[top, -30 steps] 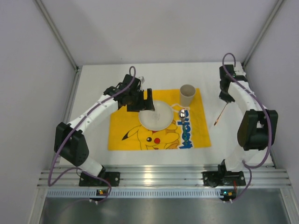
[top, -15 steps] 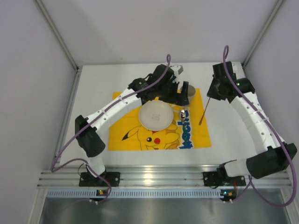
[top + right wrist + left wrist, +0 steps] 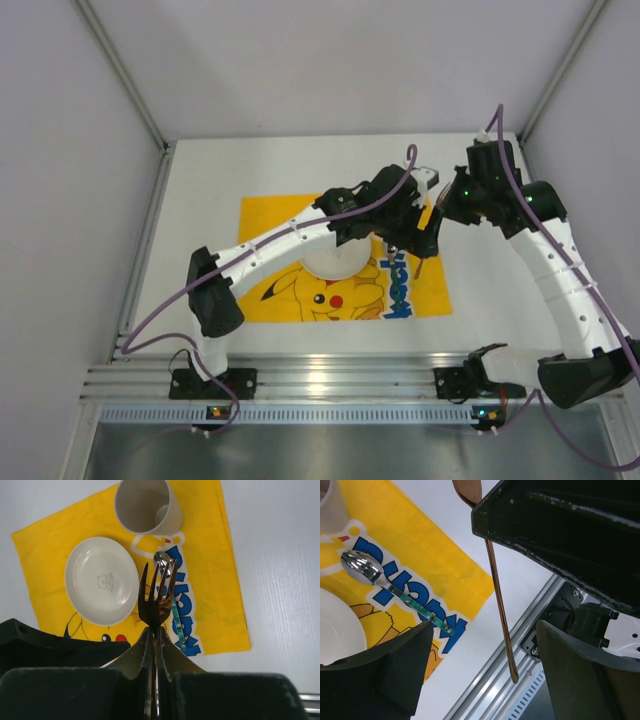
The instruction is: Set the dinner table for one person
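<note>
The white dinner table (image 3: 200,200) carries a yellow Pikachu mat (image 3: 290,215). On the mat lie a white plate (image 3: 102,580), a beige cup (image 3: 147,505) and a spoon with a green handle (image 3: 172,610). My right gripper (image 3: 156,630) is shut on a copper fork (image 3: 157,592), tines up in its own view, held in the air over the mat's right side. In the top view the fork's handle (image 3: 424,262) hangs down. My left gripper (image 3: 482,645) is open, its jaws on either side of the hanging fork handle (image 3: 499,610) without touching it.
The left arm (image 3: 300,235) stretches across the mat and hides the cup and part of the plate (image 3: 335,265) in the top view. Aluminium rails (image 3: 340,380) run along the near edge. Grey walls close in the left, right and far sides.
My left arm swung from the plate's left side across to the mat's right side. My right gripper carried the fork left, from bare table to over the mat's right side.
</note>
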`<action>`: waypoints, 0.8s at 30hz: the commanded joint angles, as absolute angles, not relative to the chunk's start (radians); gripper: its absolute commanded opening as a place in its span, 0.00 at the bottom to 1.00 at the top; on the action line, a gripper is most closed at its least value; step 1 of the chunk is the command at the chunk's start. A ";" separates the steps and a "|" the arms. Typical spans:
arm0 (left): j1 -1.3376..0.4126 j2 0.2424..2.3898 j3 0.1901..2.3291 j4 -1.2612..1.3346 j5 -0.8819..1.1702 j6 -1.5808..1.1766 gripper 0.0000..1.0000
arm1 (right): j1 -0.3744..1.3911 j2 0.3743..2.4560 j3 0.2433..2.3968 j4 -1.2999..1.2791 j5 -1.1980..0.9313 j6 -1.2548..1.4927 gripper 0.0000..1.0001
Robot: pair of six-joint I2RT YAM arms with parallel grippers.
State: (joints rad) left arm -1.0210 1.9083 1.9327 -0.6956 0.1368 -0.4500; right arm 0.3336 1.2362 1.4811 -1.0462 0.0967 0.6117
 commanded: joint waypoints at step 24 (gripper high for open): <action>-0.815 1.397 1.461 -0.546 0.031 -0.538 0.00 | 0.238 1.206 1.635 -1.042 -0.147 0.520 1.00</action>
